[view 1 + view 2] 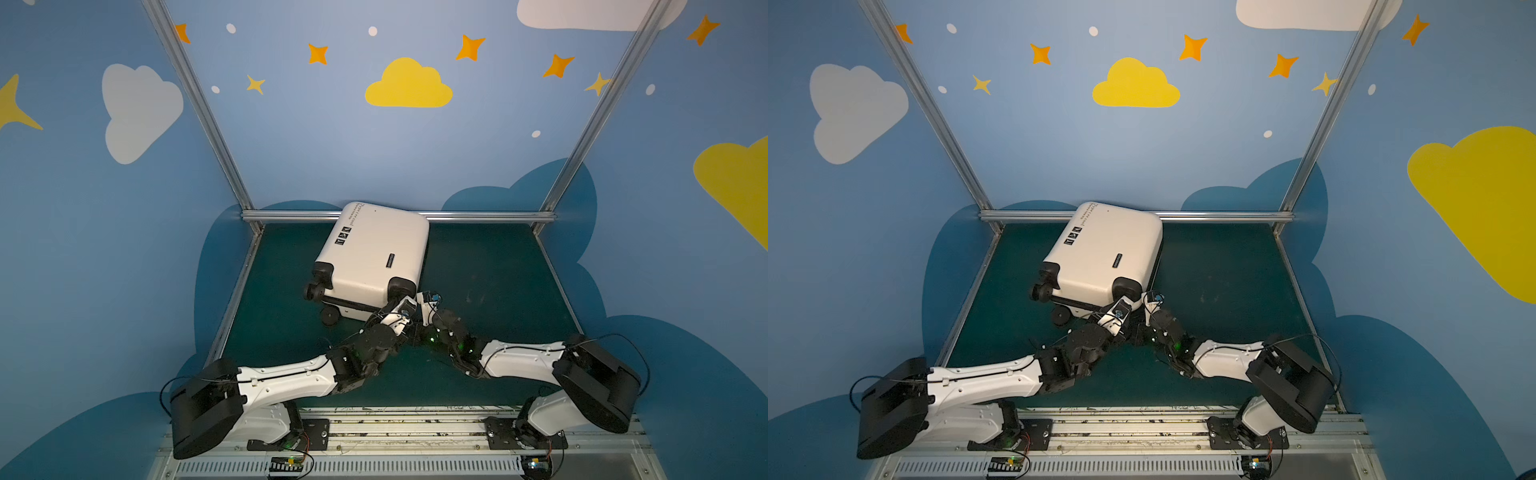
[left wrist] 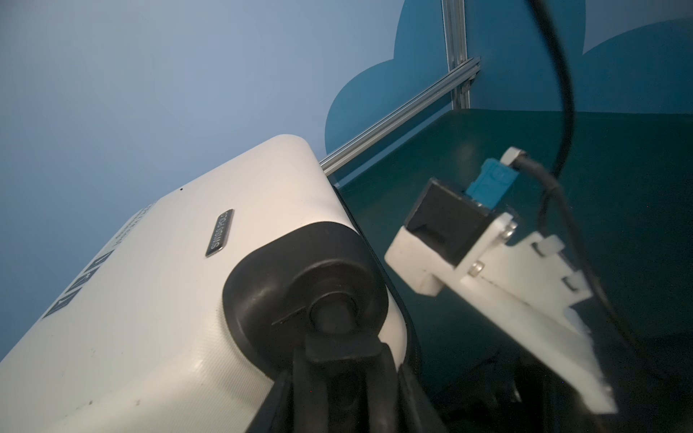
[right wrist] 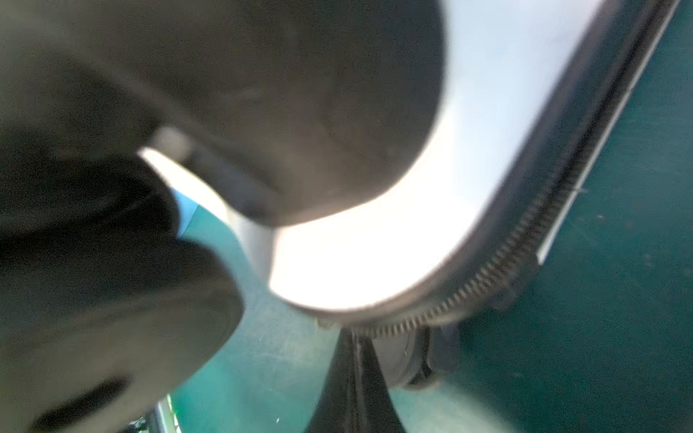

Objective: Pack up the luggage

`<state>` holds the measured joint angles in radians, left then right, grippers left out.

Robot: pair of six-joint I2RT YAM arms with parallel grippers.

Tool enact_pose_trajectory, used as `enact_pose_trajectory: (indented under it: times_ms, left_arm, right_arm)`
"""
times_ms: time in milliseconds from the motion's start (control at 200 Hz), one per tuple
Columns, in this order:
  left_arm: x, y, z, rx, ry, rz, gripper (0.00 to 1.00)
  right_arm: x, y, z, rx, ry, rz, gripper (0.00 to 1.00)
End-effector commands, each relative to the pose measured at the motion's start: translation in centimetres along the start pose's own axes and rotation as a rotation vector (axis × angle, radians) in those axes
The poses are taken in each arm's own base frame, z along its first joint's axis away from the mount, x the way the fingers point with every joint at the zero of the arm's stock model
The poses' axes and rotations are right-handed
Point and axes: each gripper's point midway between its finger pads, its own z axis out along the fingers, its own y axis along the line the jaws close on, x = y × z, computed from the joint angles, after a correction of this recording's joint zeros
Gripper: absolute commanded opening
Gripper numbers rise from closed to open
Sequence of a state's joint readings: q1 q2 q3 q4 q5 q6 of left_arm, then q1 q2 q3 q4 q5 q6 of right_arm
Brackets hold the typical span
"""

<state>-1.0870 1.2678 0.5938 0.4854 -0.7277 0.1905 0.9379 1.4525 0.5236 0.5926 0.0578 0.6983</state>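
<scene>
The luggage (image 1: 374,249) lies on the mat (image 1: 498,270), long axis running from the back rail (image 1: 490,216) toward the arms, wheels nearest. Your left gripper (image 2: 337,367) clamps one wheel (image 2: 330,311). Your right gripper (image 3: 354,360), pressed together, sits nearer the zipper (image 3: 487,277).

I see the dark green tabletop (image 1: 498,270) carrying the cream luggage (image 1: 374,249), its top end near the back rail (image 1: 478,216), wheels pointing away from it.
</scene>
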Motion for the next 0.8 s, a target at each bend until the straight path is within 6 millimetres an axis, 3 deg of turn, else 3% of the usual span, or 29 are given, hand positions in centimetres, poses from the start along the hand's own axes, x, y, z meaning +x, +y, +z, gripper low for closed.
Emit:
enact_pose_trajectory:
  times_ms: [0, 145, 270, 556, 796]
  left_arm:
    - [-2.7, -2.0, -0.7, 0.118, -0.088, -0.050, 0.03]
    - [-3.3, -3.0, -0.2, 0.154, -0.093, -0.034, 0.03]
    - [-4.1, -4.0, 0.5, 0.182, -0.099, -0.023, 0.03]
    - [-6.2, -6.2, 2.3, 0.231, -0.122, -0.030, 0.03]
    - [-8.0, -7.7, 3.4, 0.259, -0.178, -0.052, 0.03]
  right_arm:
    - [0.8, -0.9, -1.4, 0.022, 0.012, -0.022, 0.07]
    - [1.9, -2.5, -3.2, 0.059, 0.036, -0.039, 0.39]
    - [2.0, -3.5, -4.5, 0.076, 0.031, -0.035, 0.52]
    - [0.9, -4.3, -6.5, 0.067, 0.003, -0.057, 0.54]
    - [-0.6, -5.2, -6.8, 0.076, -0.026, -0.034, 0.51]
